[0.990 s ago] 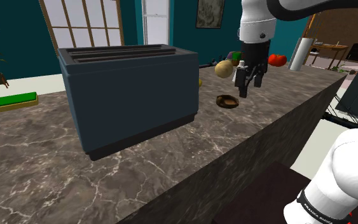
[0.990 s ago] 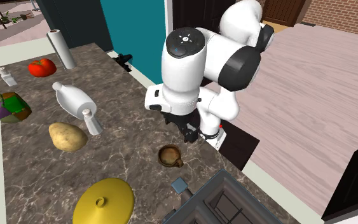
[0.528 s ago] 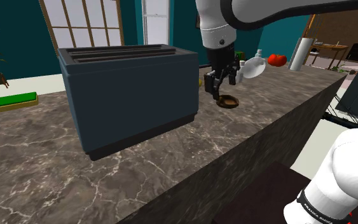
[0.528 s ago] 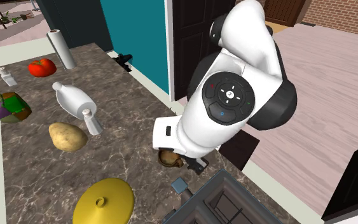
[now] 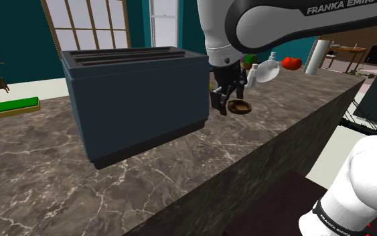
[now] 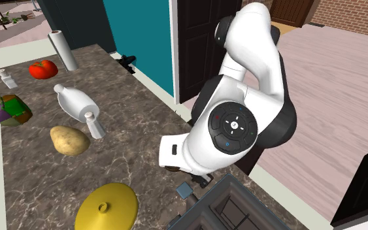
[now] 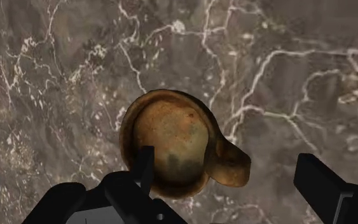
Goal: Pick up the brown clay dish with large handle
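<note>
White arm (image 6: 254, 46) folded downward, black jaws standing wide apart.

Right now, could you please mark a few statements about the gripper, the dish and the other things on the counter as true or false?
1. The gripper is open, its fingers apart. True.
2. The brown dish is lifted clear of the counter. False: it rests on the counter, and the open fingers do not clasp it.
3. The potato lies next to a small white shaker. True.
4. The yellow lid sits on top of the toaster. False: it lies flat on the counter beside the toaster.
</note>
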Available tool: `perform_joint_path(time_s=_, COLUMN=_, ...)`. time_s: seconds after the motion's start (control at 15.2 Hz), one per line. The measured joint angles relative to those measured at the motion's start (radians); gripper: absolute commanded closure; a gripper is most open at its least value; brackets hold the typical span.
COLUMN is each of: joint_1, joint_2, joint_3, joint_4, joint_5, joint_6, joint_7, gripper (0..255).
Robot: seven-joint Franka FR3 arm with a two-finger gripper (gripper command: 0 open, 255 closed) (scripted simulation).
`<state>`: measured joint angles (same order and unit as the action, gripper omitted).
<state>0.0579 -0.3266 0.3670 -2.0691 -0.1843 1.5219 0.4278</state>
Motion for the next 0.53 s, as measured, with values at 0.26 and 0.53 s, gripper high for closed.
perform_joint_path(time_s=0.26, joint_1=0.001, joint_2=-0.001, joint_3=0.0, joint_4=-0.012, joint_5=0.0, joint_6=0.012, joint_7=0.003, gripper=255)
perform_joint_path(time_s=0.53, joint_1=0.0, joint_2=-0.001, joint_3=0.0, joint_4=-0.012, joint_5=0.0, joint_6=0.012, joint_7=0.003, gripper=255)
